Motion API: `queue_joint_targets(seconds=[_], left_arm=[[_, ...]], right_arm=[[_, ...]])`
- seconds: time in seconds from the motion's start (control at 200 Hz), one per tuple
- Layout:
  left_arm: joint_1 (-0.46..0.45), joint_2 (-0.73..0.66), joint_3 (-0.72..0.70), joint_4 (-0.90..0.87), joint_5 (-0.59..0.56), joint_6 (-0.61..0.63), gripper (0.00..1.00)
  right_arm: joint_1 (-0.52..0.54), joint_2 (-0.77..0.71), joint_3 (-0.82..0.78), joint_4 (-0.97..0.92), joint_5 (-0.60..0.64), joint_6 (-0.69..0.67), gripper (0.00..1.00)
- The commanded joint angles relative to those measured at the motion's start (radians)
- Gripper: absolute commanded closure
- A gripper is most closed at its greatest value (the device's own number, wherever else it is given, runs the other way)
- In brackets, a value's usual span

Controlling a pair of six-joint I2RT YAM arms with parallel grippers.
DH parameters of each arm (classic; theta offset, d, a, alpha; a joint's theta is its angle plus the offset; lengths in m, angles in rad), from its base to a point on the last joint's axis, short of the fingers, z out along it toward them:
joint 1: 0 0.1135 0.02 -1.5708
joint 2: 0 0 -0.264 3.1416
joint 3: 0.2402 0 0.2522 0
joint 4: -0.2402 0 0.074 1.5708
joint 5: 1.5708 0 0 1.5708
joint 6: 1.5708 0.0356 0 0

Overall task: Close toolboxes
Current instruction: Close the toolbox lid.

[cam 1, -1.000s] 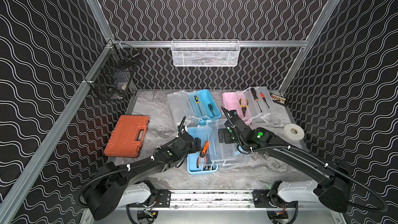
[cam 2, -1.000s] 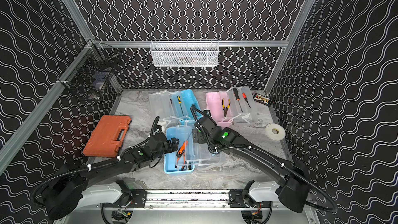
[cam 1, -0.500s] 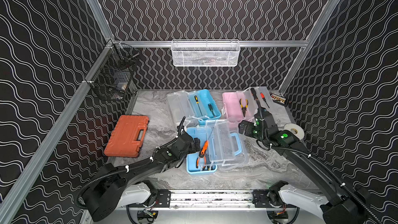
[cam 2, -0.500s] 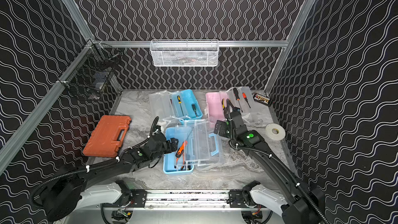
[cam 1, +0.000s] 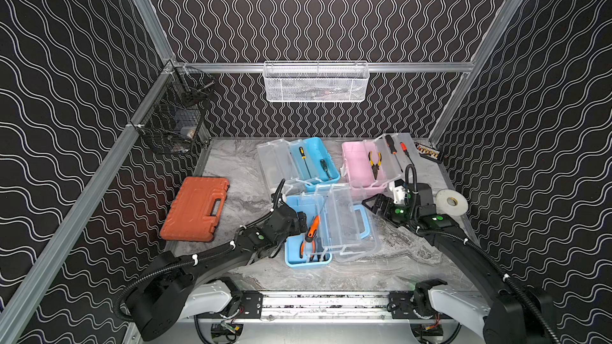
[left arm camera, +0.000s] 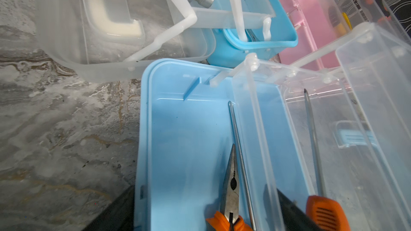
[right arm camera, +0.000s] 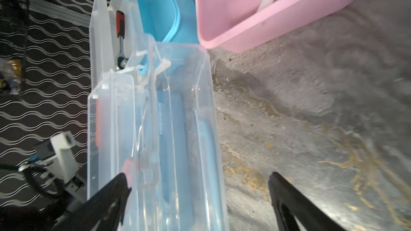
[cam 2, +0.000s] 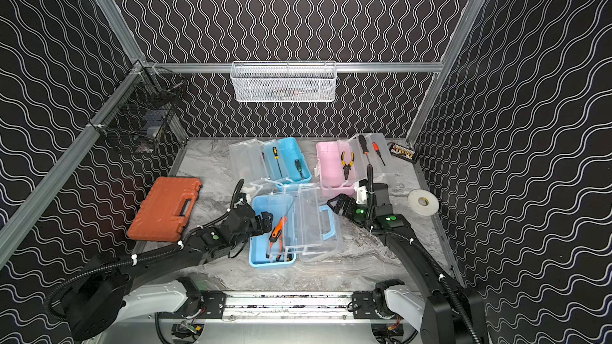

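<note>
Although the near blue toolbox [cam 1: 293, 258], the far blue toolbox [cam 1: 316, 155] and the pink toolbox [cam 1: 356, 167] all lie open mid-table [cam 1: 238, 167], neither arm grips anything. The left gripper [cam 1: 302, 219], jaws spread, straddles the near box's left wall. The right gripper [cam 1: 368, 203], spread wide, hangs at the right edge of that box's clear lid [cam 1: 347, 226]. Markings on the far-right bit rack [cam 1: 429, 153] are too small to read.

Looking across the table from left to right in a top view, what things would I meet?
Orange case → front light-blue toolbox → pink toolbox → roll of white tape.
</note>
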Motion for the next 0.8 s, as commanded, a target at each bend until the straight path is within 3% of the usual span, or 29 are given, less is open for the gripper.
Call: queue_joint_targets(seconds=[0.0, 0.441, 0.796], left_arm=[[0.002, -0.004, -0.001, -0.061, -0.029, 0.028, 0.10], [0.003, -0.010, 0.002, -0.068, -0.030, 0.029, 0.10], [0.002, -0.041, 0.026, -0.115, -0.042, 0.047, 0.09]], right_arm=[[-0.006, -0.006, -0.036, 0.177, -0.180, 0.060, 0.01], [-0.001, -0.013, 0.008, 0.222, -0.349, 0.098, 0.01], [0.137, 0.028, 0.144, 0.068, -0.240, 0.012, 0.01]])
